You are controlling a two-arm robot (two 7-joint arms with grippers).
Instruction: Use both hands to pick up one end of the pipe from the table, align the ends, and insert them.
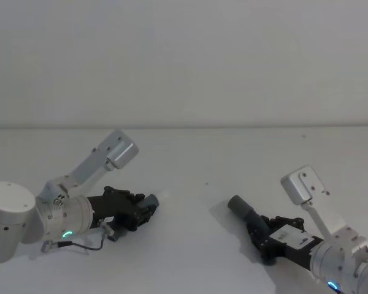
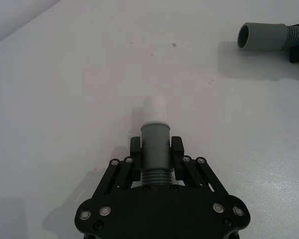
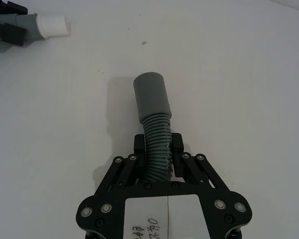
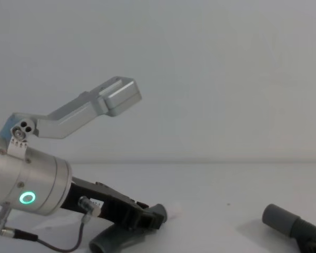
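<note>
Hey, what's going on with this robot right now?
Two grippers are handling two corrugated pipes over a white table. The left gripper is shut on the white-tipped end. The right gripper grips its pipe's ribbed part just behind the plain grey cuff. The two ends are apart, not yet lined up or inserted.
</note>
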